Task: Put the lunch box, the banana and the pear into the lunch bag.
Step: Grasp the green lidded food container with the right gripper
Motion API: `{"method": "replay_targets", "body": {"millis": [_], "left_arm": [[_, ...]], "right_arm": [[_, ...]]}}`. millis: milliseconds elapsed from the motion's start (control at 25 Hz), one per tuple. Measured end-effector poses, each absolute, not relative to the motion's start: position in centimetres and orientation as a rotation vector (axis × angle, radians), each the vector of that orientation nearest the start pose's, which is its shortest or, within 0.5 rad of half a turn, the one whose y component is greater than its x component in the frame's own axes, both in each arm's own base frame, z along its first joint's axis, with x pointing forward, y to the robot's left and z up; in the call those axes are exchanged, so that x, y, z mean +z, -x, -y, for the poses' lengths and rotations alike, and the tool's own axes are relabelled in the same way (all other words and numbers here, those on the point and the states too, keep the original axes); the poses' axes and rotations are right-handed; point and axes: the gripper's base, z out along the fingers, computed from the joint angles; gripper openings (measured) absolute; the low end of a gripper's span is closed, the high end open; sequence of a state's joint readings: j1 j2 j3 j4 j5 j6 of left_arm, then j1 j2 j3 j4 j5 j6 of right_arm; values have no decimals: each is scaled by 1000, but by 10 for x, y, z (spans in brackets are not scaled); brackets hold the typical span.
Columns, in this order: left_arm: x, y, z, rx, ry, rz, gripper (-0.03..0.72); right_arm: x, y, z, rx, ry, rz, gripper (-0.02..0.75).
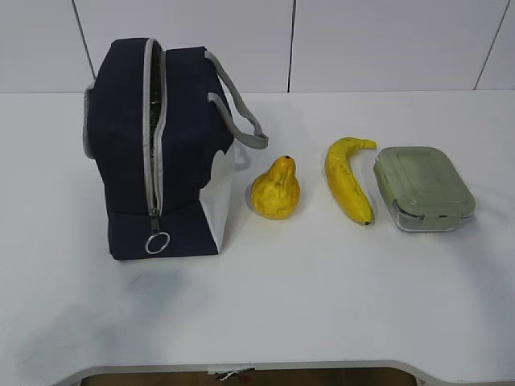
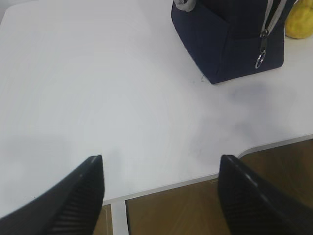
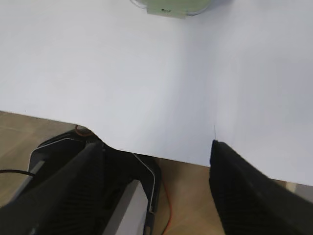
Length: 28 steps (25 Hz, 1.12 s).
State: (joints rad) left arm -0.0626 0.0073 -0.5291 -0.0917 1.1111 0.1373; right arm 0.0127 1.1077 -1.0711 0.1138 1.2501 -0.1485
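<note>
The navy lunch bag (image 1: 161,153) stands at the left of the table, its grey zipper partly open on top and its ring pull hanging at the front. The yellow pear (image 1: 276,190) sits just right of it. The banana (image 1: 348,178) lies further right, and the lunch box (image 1: 423,187) with the sage-green lid beside it. My left gripper (image 2: 159,196) is open and empty over the table's front edge; the bag (image 2: 230,39) and the pear (image 2: 299,22) show far off. My right gripper (image 3: 154,188) is open and empty; the lunch box's lid (image 3: 171,7) shows at the top.
The white table (image 1: 322,305) has a curved cut-out in its front edge. Below the edge are wooden floor (image 2: 195,210) and a dark robot base (image 3: 122,196) with a red cable. A white panelled wall stands behind the table.
</note>
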Motion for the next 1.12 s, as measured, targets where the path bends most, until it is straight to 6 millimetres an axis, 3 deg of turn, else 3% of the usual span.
{"method": "replay_targets", "body": {"millis": [400, 640, 960, 1120], "left_arm": [[282, 10, 7, -64, -215, -2059, 555], [282, 10, 7, -64, -215, -2059, 555], [282, 10, 7, -64, -215, -2059, 555], [282, 10, 7, -64, -215, -2059, 555]], "right_arm": [[336, -211, 10, 261, 80, -2724, 532], [328, -226, 38, 407, -32, -2675, 529], [301, -257, 69, 738, -58, -2562, 529], [287, -266, 73, 788, -45, -2566, 529]]}}
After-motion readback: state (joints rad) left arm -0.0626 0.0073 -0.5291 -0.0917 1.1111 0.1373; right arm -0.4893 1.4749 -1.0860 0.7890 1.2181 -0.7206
